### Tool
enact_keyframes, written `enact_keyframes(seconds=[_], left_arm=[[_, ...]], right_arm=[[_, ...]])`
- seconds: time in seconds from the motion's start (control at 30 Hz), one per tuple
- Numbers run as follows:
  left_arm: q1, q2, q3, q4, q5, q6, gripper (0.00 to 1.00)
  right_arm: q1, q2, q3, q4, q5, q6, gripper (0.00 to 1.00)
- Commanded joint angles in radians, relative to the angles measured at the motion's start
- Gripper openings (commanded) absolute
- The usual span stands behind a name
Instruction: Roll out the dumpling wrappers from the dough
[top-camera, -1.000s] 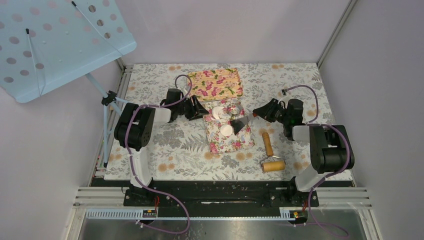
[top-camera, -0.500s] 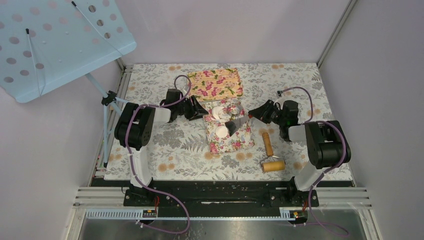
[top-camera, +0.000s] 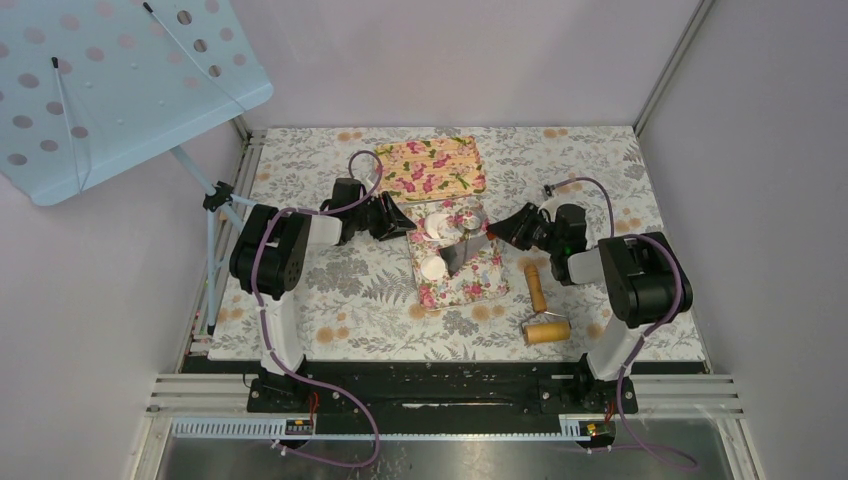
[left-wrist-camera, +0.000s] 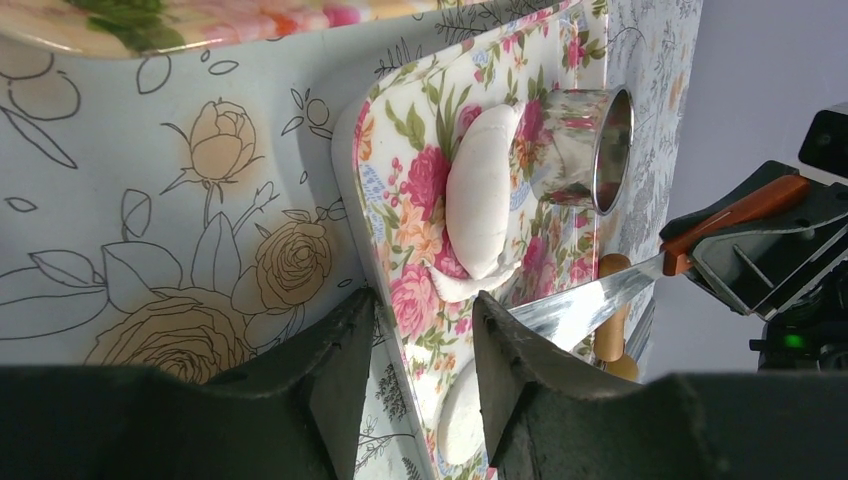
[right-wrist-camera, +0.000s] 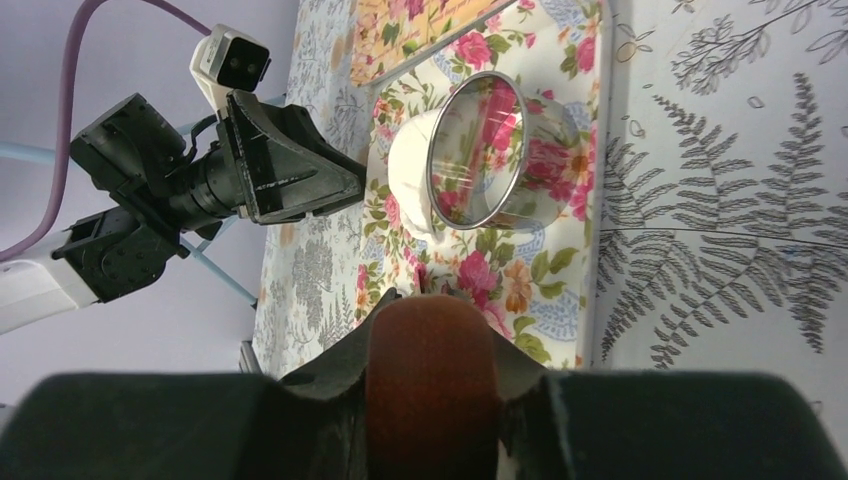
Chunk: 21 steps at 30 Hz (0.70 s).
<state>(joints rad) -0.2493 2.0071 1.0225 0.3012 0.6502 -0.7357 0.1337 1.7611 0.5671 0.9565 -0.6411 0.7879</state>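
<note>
Grippers: you have two, the left gripper (top-camera: 406, 222) and the right gripper (top-camera: 503, 231), tips facing each other.
Floral boards: two. The white board (top-camera: 478, 285) has its edge between the left gripper's fingers; the yellow board (top-camera: 440, 165) lies just beyond that gripper.
Dough rounds: you can count two, the thick round (left-wrist-camera: 480, 190) just ahead of the left gripper and the flat round (left-wrist-camera: 455, 430) near its tips, toward the arm bases. A thin white edge beside the thick one may be a third; that cannot be told.
Metal ring (left-wrist-camera: 575, 150): one, between the grippers.
Scraper (left-wrist-camera: 590, 305): one, in the right gripper.
Wooden roller (top-camera: 547, 330): one, near the right gripper, apart from it.
Perforated blue panel (top-camera: 110, 80): one, well behind the left gripper.
</note>
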Motion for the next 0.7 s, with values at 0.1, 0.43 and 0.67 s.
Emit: enact_keyframes(seconds=[0.1,0.43,0.67], left_arm=[[-0.007,0.023,0.015,0.014,0.013,0.001,0.41],[-0.006,0.026,0.017,0.006,0.011,0.001,0.39],[-0.007,0.025,0.018,0.004,0.011,0.003,0.39]], right_arm=[[0.047,0.039,-0.013,0.026,0.000,-0.050,0.00],[0.056,0.073,-0.008,0.074,-0.007,-0.023,0.00],[0.048,0.047,0.003,0.061,-0.002,0.035,0.00]])
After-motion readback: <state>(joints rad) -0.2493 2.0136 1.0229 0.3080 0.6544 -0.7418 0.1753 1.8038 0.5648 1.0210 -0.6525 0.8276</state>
